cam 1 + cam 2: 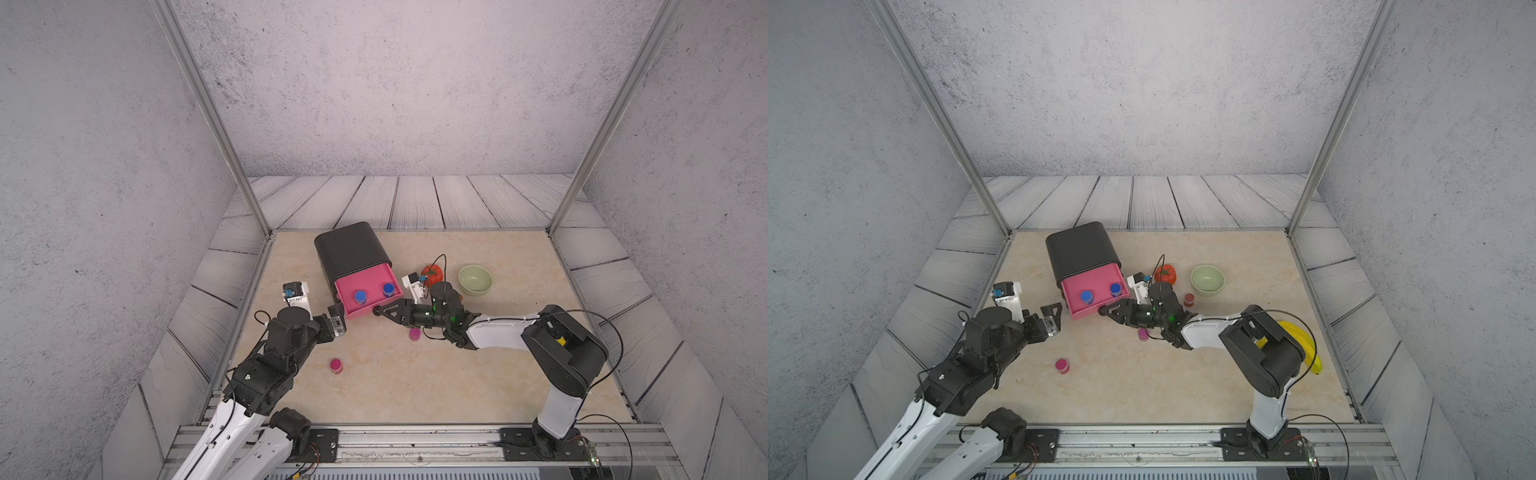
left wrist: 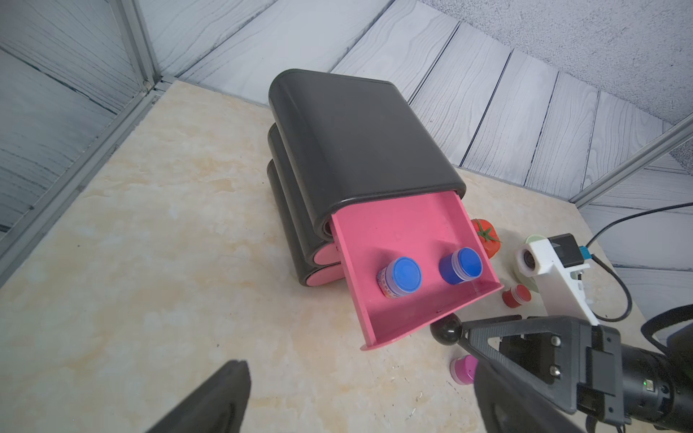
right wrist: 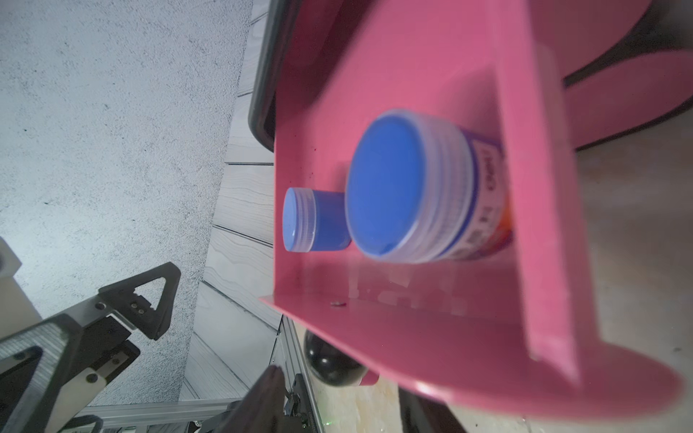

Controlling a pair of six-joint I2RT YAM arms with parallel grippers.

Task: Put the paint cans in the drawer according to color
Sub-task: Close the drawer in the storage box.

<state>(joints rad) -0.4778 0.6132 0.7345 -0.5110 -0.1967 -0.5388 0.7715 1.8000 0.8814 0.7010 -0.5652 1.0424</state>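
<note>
The right gripper [image 1: 377, 311] has its jaws on either side of the round black knob [image 2: 446, 331] on the top drawer [image 2: 397, 225]; whether they pinch it cannot be told. The left gripper [image 1: 1054, 319] stands just beside that drawer's other front corner, jaws wide apart and holding nothing. The top drawer is pulled out of the black chest [image 1: 349, 249], and two blue paint cans [image 1: 360, 296] [image 1: 388, 289] stand upright inside near its front wall, apart from each other. The two lower drawers [image 2: 324, 266] are shut. On the table [image 1: 415, 386], one magenta can [image 1: 414, 333] sits under the right arm, another [image 1: 336, 365] nearer the left arm. A red can [image 1: 1189, 299] stands near a green bowl [image 1: 1207, 279] and a tomato [image 1: 1165, 274].
</note>
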